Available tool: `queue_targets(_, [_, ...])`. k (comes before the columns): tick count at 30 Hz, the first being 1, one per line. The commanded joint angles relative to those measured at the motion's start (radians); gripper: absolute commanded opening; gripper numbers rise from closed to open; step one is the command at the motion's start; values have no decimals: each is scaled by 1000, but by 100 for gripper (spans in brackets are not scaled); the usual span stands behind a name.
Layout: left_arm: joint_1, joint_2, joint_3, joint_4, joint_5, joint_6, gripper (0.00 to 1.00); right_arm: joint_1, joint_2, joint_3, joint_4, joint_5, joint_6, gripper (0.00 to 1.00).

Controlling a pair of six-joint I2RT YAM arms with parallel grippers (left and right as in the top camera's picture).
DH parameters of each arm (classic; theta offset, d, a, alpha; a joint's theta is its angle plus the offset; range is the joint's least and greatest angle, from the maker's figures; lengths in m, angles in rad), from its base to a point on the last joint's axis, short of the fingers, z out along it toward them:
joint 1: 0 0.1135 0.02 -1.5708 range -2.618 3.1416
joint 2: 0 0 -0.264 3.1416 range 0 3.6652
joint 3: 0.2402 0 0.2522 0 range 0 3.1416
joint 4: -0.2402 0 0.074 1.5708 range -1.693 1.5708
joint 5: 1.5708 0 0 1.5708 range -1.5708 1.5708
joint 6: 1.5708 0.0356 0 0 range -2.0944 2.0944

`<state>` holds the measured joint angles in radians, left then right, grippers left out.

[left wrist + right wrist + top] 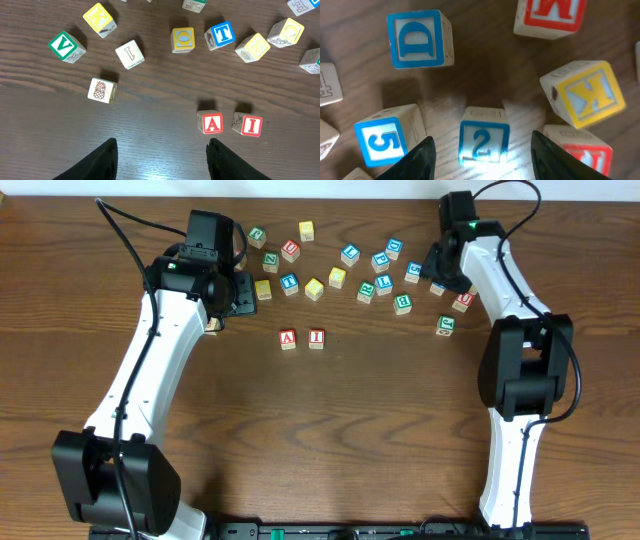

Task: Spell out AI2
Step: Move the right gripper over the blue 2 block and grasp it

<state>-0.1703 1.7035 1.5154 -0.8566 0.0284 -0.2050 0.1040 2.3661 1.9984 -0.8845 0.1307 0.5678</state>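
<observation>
A red letter A block [288, 338] and a red letter I block [317, 338] stand side by side in the middle of the table. They also show in the left wrist view, the A block [212, 122] left of the I block [249, 125]. A blue number 2 block [484, 136] sits on the table between the open fingers of my right gripper [482, 152], which hovers low over the back right cluster [440, 275]. The fingers are apart from the block. My left gripper [162, 150] is open and empty, at the back left [238, 292].
Many loose letter blocks lie along the back of the table. Close round the 2 block are a blue 5 block [385, 140], a blue D block [420, 39], a yellow K block [590, 95] and a red block [585, 155]. A pineapple block [101, 90] lies near my left gripper.
</observation>
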Motion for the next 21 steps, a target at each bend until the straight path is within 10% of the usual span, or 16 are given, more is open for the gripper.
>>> queue_targets(1, [3,-11,11,-4,6,16,56,0,10,-24,35,20,-35,55])
queue_targets(21, [3,-11,11,-3,6,16,56,-1,10,-97,119,40,-35,46])
